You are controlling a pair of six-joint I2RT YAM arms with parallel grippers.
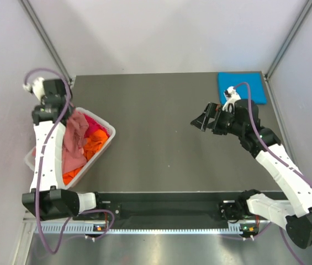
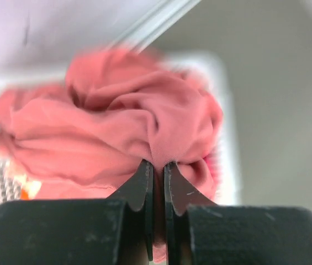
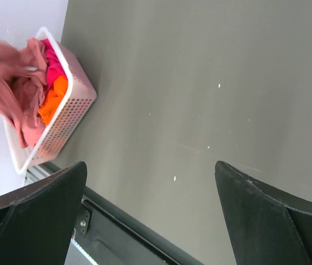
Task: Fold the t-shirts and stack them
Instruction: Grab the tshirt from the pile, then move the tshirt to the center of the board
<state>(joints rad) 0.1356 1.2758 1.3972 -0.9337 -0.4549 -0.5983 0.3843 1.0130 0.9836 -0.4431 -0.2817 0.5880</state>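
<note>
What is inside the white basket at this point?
A salmon-pink t-shirt sits on top, pinched by the left gripper; a magenta t-shirt and an orange t-shirt show beside it. Whatever lies beneath them is covered.

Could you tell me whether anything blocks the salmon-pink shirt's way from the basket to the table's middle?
Only the basket wall, which the salmon-pink shirt, pinched by the left gripper, must clear. The right gripper hovers open right of centre.

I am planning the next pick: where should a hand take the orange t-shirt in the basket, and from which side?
Probably pinch a raised fold of the orange t-shirt from straight above: it lies bunched, and the basket walls block any sideways approach.
</note>
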